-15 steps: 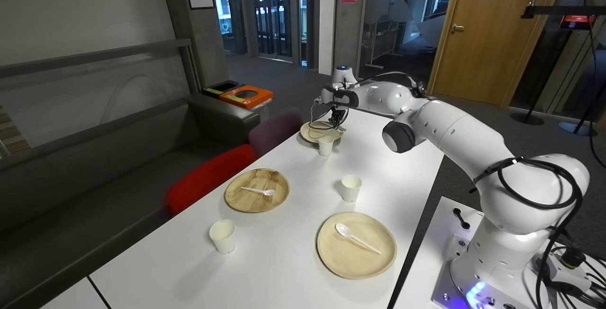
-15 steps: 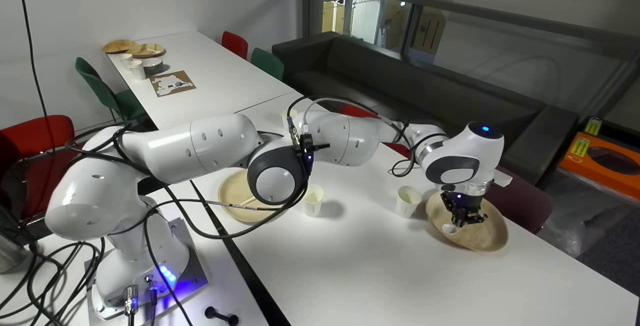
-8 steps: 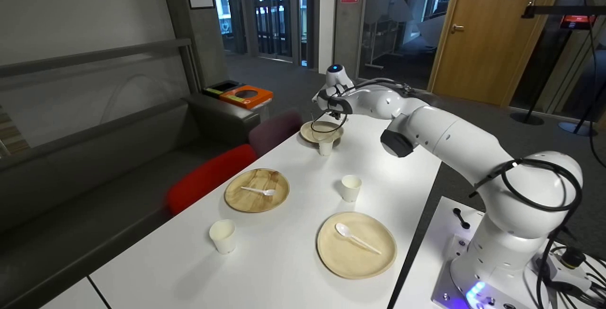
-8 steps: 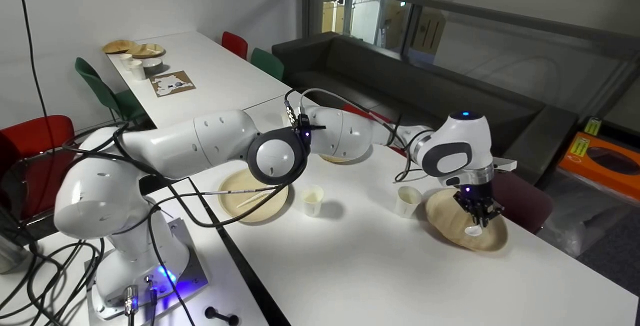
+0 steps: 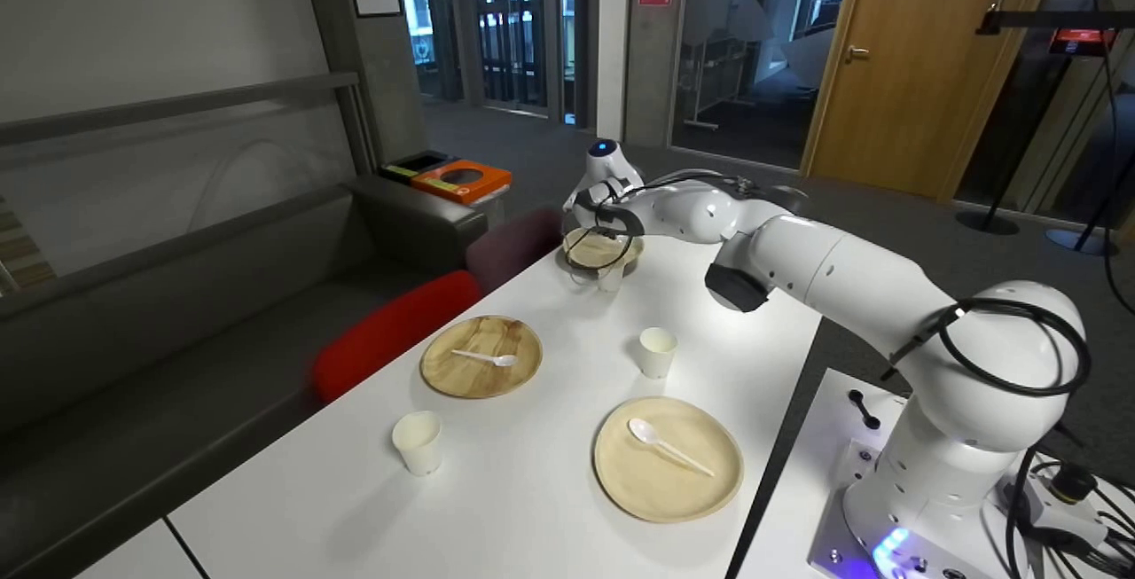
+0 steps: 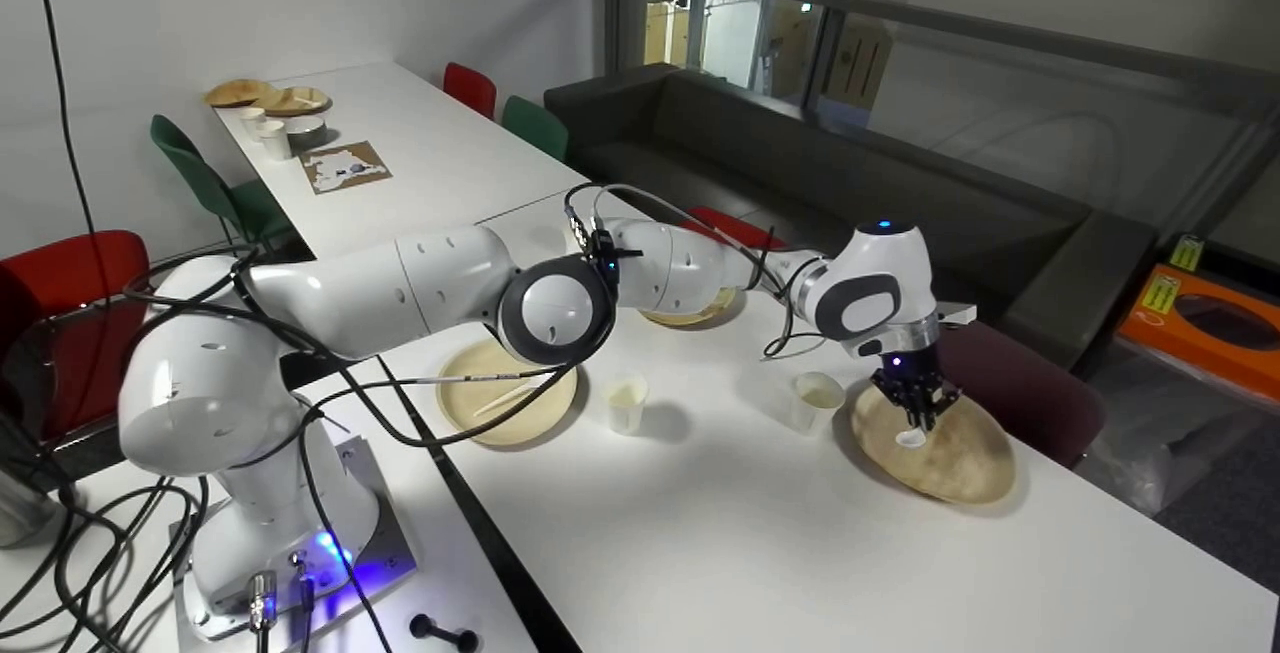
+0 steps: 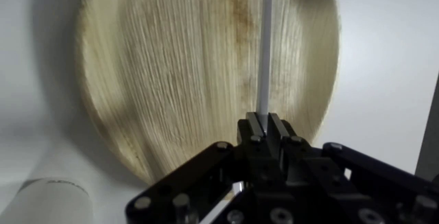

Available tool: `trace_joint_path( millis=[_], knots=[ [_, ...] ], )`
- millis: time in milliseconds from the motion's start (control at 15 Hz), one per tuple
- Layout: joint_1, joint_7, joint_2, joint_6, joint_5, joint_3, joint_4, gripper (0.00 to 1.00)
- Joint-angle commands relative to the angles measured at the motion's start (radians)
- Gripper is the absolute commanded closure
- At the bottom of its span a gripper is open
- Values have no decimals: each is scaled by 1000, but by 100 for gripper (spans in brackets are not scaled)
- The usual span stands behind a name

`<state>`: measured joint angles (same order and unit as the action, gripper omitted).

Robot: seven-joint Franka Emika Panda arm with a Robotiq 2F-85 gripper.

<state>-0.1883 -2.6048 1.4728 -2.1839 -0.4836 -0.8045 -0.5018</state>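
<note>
My gripper [image 7: 263,122] is shut on a white plastic spoon [image 7: 264,52] over a round wooden plate [image 7: 178,80]. In the wrist view the thin spoon handle points away from the fingertips. In an exterior view the gripper [image 6: 920,421] points down over the plate [image 6: 955,468], and the spoon's white bowl [image 6: 910,439] shows just below the fingertips. I cannot tell whether the spoon touches the plate. A white paper cup [image 7: 51,203] stands beside the plate; it also shows in both exterior views [image 5: 610,277] [image 6: 818,403]. In an exterior view the arm hides the gripper.
On the white table stand more paper cups [image 5: 657,353] [image 5: 417,442] and plates with white spoons [image 5: 481,375] [image 5: 667,481]. A purple chair [image 6: 1025,388], a red chair [image 5: 399,331] and a grey sofa [image 5: 222,322] line the far edge. Black cables hang from the arm.
The hand has tilted and shifted left in both exterior views. The spoon bowl first moved right over the plate, then back left and slightly up in the picture. The plates and cups have not moved.
</note>
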Motion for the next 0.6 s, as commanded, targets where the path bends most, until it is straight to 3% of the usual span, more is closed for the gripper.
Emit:
trace_joint_path(
  millis=[0,533],
  knots=[
    [7,18,3,-27,19,41,9,98],
    [-21,19,6,-23,13,60,16,98]
  ],
)
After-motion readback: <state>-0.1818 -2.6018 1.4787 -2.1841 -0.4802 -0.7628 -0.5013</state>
